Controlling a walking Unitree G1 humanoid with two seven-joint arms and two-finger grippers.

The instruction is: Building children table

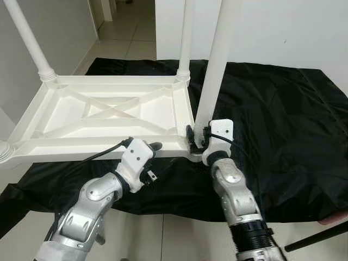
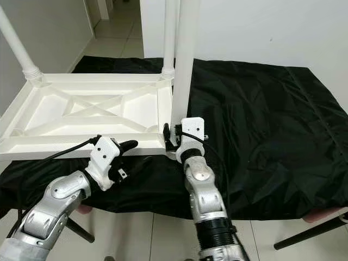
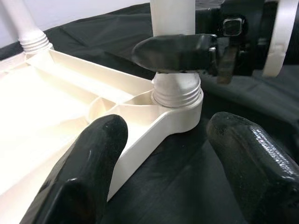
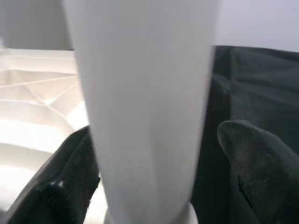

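A white children's table top [image 1: 109, 117] lies upside down on a black cloth [image 1: 272, 119]. White legs stand up from its far left corner [image 1: 30, 41] and far right corner [image 1: 186, 38]. A third leg [image 1: 215, 65] stands in the threaded socket [image 3: 177, 95] at the near right corner. My right gripper [image 1: 197, 138] is open around this leg just above the socket, with a finger on each side [image 4: 149, 140]. My left gripper [image 1: 154, 156] is open, close to the table's near rail, its fingers [image 3: 93, 154] spread on either side of that corner.
The cloth covers a low platform that ends just in front of me, with tiled floor [image 1: 174, 239] below. A white wall [image 1: 283, 27] stands behind and a hallway [image 1: 122, 22] opens at the far left. A dark bar [image 1: 318, 237] slants at the lower right.
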